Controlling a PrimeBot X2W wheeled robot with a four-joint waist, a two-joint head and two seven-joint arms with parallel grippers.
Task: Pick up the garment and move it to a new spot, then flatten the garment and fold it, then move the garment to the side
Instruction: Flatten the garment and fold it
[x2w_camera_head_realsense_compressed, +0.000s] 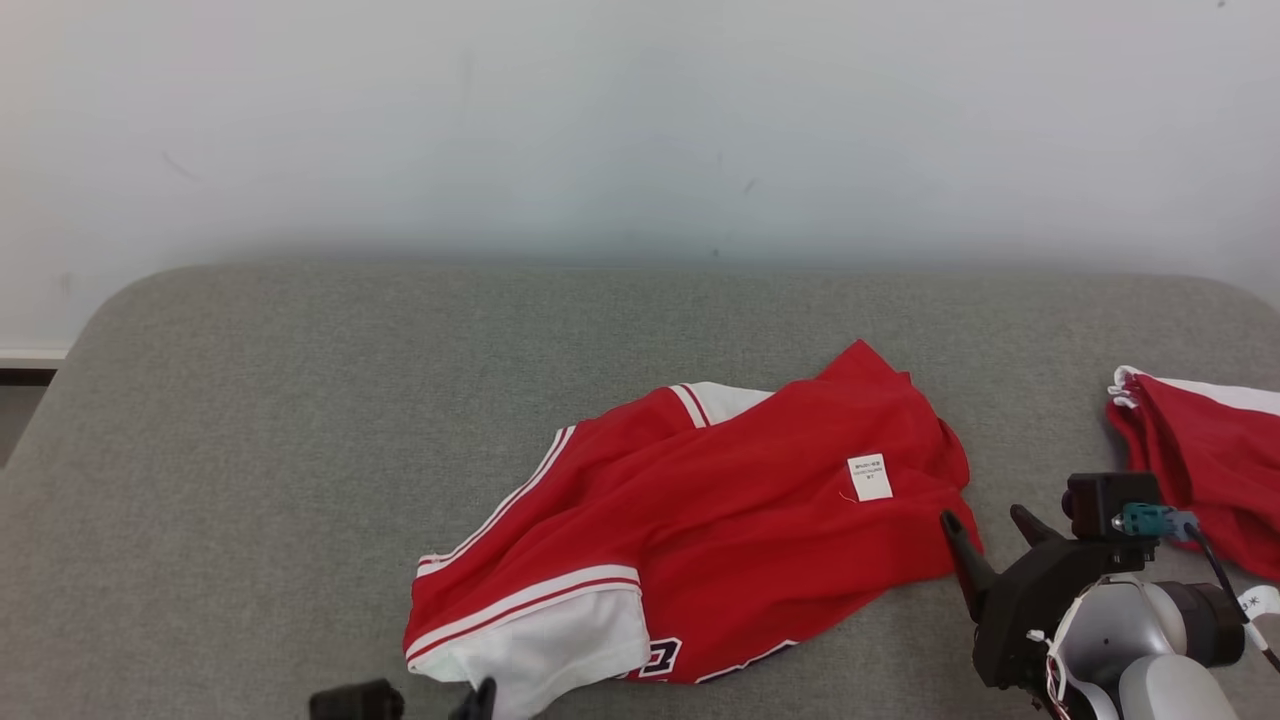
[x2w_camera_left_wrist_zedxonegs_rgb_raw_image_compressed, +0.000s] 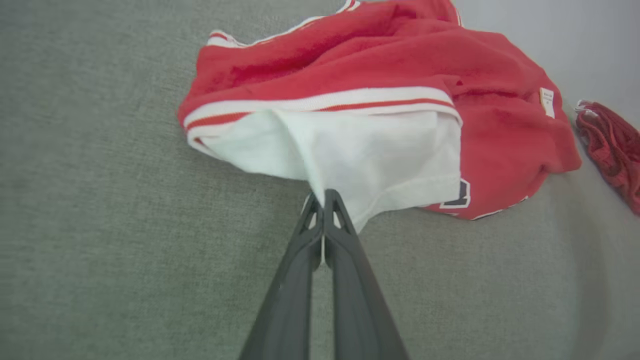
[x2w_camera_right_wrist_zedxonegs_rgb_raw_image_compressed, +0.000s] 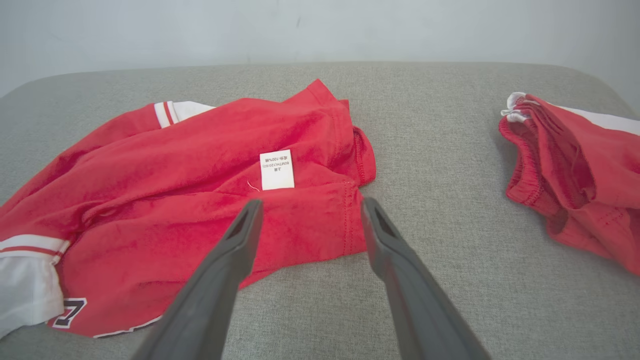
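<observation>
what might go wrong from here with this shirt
1. The left end effector pinches only the edge of the white sleeve; such a thin grip may slip when the shirt is lifted.
2. The right end effector is open by the bunched hem, so it may grab several layers and hinder flattening.
3. The other red garment lies close on the right; dragging the shirt that way might snag it.

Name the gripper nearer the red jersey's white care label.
Right. The right gripper is open just short of the white label; the left gripper is shut on the white sleeve across the red jersey.
</observation>
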